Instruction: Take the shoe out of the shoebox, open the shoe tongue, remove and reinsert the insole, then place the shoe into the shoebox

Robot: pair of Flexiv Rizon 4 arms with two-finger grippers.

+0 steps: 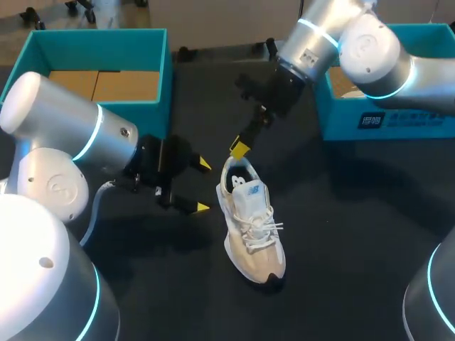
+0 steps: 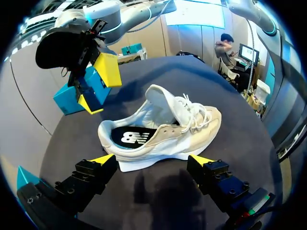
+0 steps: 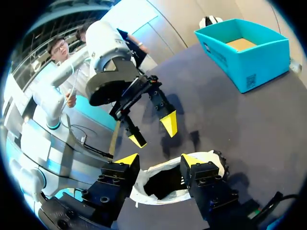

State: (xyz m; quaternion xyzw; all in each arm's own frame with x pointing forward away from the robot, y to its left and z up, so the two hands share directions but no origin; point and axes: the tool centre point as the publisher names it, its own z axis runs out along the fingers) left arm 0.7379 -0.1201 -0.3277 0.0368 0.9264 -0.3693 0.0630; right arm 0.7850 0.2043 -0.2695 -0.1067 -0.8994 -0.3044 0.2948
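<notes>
On the dark table [image 1: 341, 234] two teal shoeboxes stand at the far side, one [image 1: 106, 44] by our left arm and one [image 1: 398, 124] by our right. The shoe [image 1: 252, 227] stands between them and nearer us, out of any box, upright on its sole with the heel pointing away.

We judge it light, with a soft upper that gives under a pinch and a firmer sole and heel. The heel collar or the sole's sides look the safest holds, and the loose laces [image 2: 194, 112] offer nothing firm. The insole [image 2: 132, 138] is likely thin and floppy, best pinched at its heel edge.

Our left gripper [image 2: 152, 160] is spread wide beside the shoe's flank and grasps nothing. Our right gripper [image 3: 159, 160] hangs over the heel with its fingers parted and is likewise empty.

The left wrist view shows the dark insole lying inside and the tongue [image 2: 162, 100] lifted. It also shows a gap between the right gripper and the shoe, which the head view hides. The right wrist view looks at a slant into the heel opening.
</notes>
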